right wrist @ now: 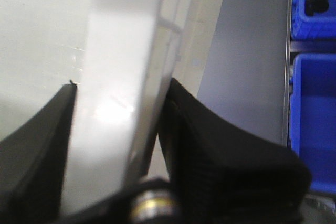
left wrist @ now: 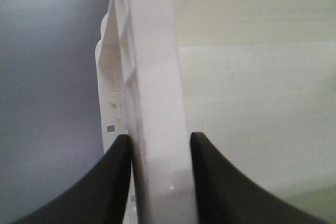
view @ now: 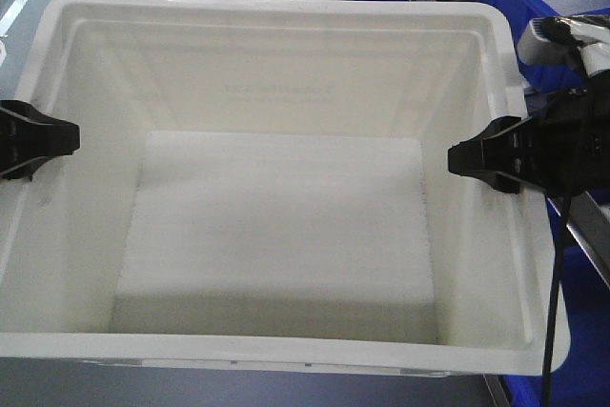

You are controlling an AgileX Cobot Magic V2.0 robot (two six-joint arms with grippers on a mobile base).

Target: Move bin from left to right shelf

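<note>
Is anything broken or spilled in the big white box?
No, nothing stands out. The white bin is empty and looks whole, and the left gripper and right gripper each clamp a side rim.

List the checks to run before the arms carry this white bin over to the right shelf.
1. Clamp of the left gripper across the rim of the bin: ok.
2. Clamp of the right gripper across the opposite rim: ok.
3. The two grips roughly opposite each other: ok.
4. Nothing loose inside the bin: ok.
5. The cable beside the right gripper clear of the bin: cannot tell.
6. Lane free on the right shelf: cannot tell, no roller lane in view.
</note>
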